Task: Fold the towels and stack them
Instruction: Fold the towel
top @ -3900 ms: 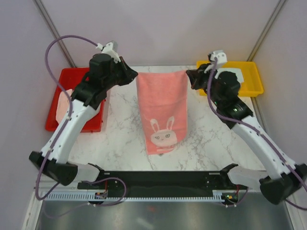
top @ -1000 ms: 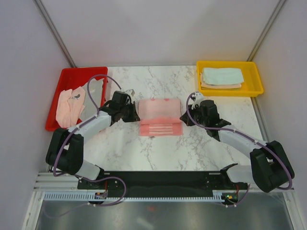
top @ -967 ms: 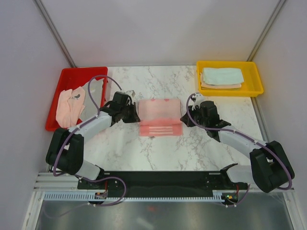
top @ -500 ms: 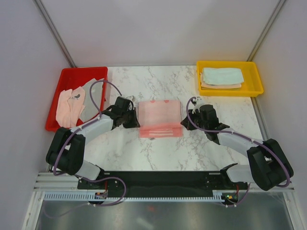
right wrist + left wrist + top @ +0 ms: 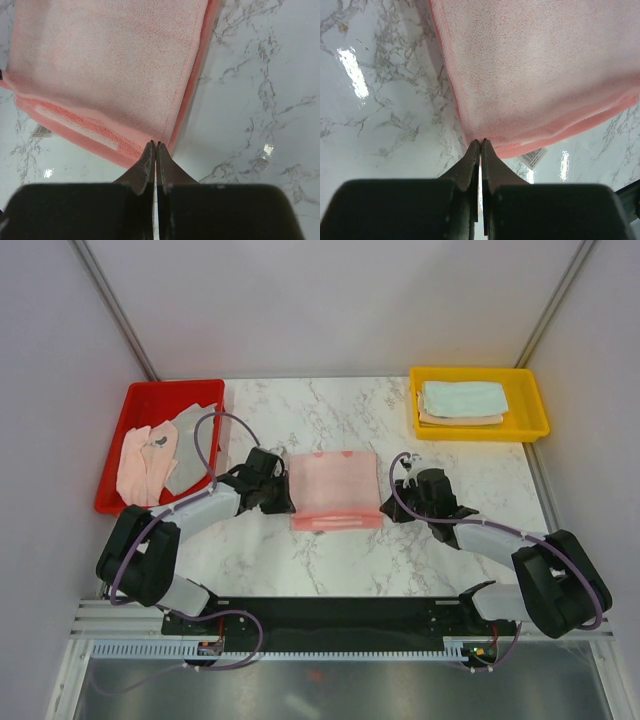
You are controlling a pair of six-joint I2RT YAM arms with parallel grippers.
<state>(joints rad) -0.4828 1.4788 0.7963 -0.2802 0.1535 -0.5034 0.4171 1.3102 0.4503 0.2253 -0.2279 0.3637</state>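
Left gripper (image 5: 480, 143) and right gripper (image 5: 154, 145) have both come toward the near edge since a second ago. They have drawn the upper layer of the pink towel (image 5: 334, 485) over the lower one, so the pale striped band (image 5: 75, 127) is now partly covered.

Left jaws are together, pinched on the near-left corner of the upper layer. Right jaws are together, pinched on the near-right corner.

The towel is doubled and flat, its pile even. A narrow strip of the lower layer shows along the near edge. A white tag (image 5: 533, 157) protrudes just beside the left tips.

It lies mid-table (image 5: 330, 560), between the two grippers.

A mint towel (image 5: 463, 398) lies folded in the yellow tray (image 5: 530, 400). Loose towels (image 5: 145, 462) lie in the red tray (image 5: 150, 395).
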